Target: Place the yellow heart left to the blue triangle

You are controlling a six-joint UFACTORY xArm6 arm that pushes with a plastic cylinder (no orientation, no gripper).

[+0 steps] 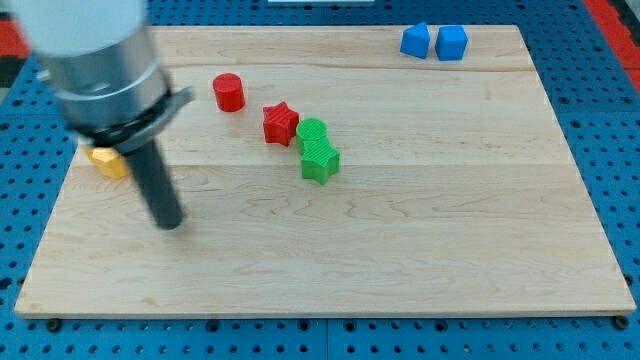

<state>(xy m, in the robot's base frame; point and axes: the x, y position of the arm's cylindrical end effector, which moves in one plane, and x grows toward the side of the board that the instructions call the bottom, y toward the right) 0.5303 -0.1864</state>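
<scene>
The arm carries no pincer; the rod's tip [170, 222] rests just right of and below the yellow plastic heart [107, 161] at the wooden desk [400, 250]'s left edge. It should circle behind the heart, then push steadily toward the far blue triangle [415, 40].

View: single camera, raised, looking obliquely down
Facing: toward the view's top, across the table [400, 230]
Nearness: moderate; whole table fits
Shared: none

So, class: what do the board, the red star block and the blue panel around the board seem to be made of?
Board: pale wood, matte, judging by the grain lines and plank seams.
Red star: probably plastic, with even, saturated colour and a slight sheen; it could be painted.
Blue panel: likely painted metal or plastic, going by its regular grid of holes.
</scene>
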